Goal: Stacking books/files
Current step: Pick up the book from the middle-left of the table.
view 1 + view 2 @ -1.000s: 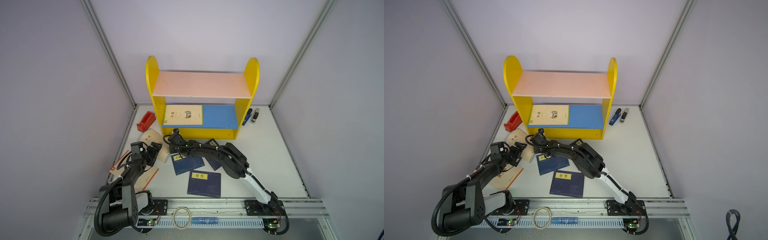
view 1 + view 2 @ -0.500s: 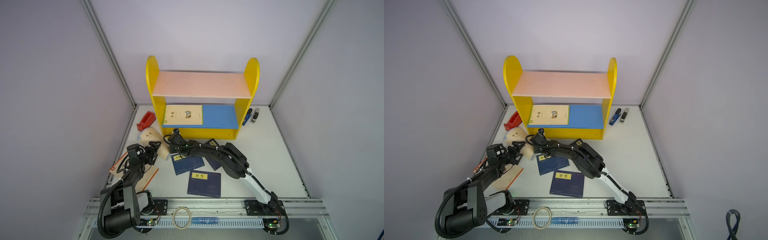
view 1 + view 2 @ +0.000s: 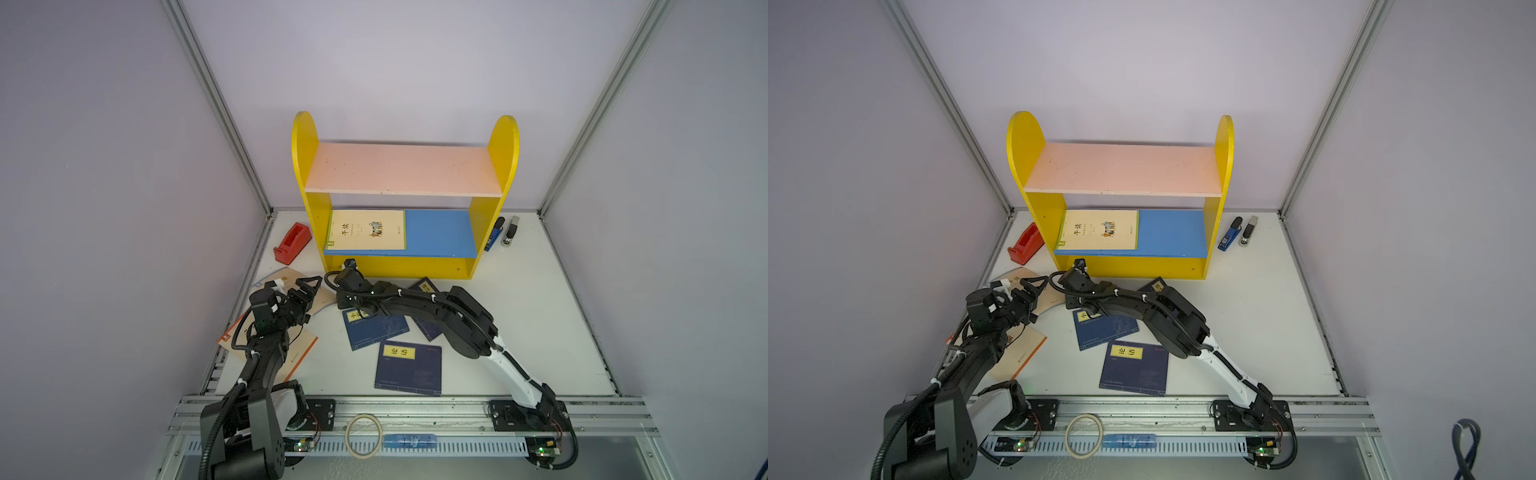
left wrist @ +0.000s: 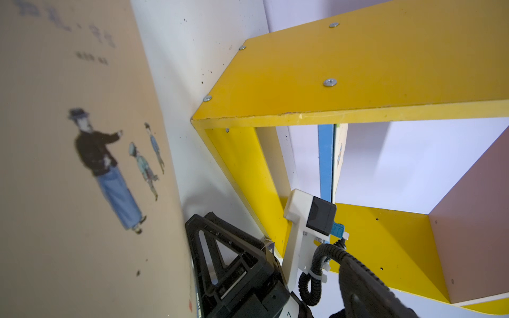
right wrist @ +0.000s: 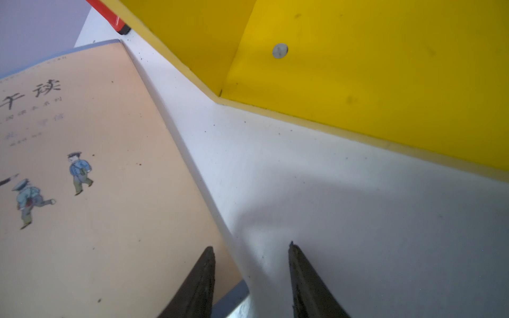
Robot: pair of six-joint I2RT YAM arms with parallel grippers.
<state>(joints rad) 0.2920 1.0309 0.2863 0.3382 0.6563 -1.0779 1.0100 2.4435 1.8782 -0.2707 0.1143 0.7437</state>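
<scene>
Books, both top views: shelved cream book [image 3: 365,230] lies flat at the left end of the yellow shelf [image 3: 314,216] lower board, which we judge to be the stack base. Three navy books [image 3: 409,370] lie loose on the tabletop [image 3: 519,332], one half under the right arm [image 3: 457,316]. Second cream book [image 3: 297,351] lies under the left arm [image 3: 266,361].
Target, both top views: third cream book [image 3: 291,277] is on the tabletop before the shelf's left corner, its near edge looking bowed up.
Left side: left tool [image 3: 305,289] has jaws spread wide and empty, just beside that book. We guess it is ready for the raised edge.
Right wrist: right tool [image 5: 249,246] is part open, one finger [image 5: 202,275] over the cover, the other over bare tabletop, with the book edge running between. We see nothing clamped. It is likely levering the edge, since a flat paperback gives no grip.
Left wrist: a cartoon cover close to the lens, which we take for the third cream book [image 4: 82,192], with the shelf behind. Own fingers not shown.
</scene>
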